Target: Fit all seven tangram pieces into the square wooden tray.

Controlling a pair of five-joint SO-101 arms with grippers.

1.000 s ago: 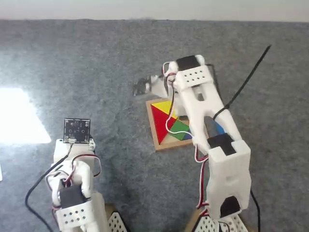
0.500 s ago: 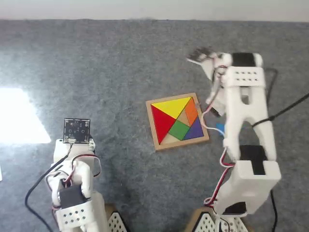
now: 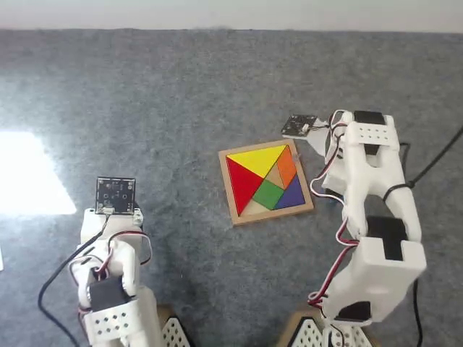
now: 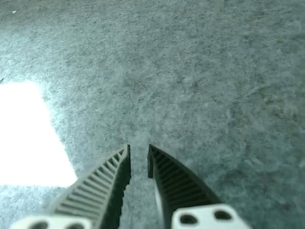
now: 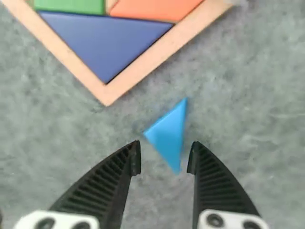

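Tray: the square wooden tray (image 3: 227, 186) sits a little right of the worktop's (image 3: 145, 87) middle, turned slightly askew to its edges.
Pieces seated: yellow triangle (image 3: 257, 160), red triangle (image 3: 241, 186), green square (image 3: 269, 194), orange piece (image 3: 287, 168) and dark blue triangle (image 3: 293, 196) lie flush inside the rim.
Open question: two tan patches (image 3: 273, 176) break the colour, one at the centre and one by the near edge (bare slots or wood-coloured pieces, I cannot tell which).
Piece left out: a light blue triangle (image 5: 167, 136) lies flat on the worktop just off the tray's near right corner, not touching the rim.
Right gripper: the right gripper (image 5: 165, 144) is partly open and low over the worktop, a finger on each side of the light blue triangle, gripping nothing.
Left gripper: the left gripper (image 4: 138, 148) is all but closed, a thin slit between its fingers, empty, over bare worktop towards the near left corner.
Progress: most of the puzzle looks done. At least the light blue triangle has yet to be picked up and fitted.
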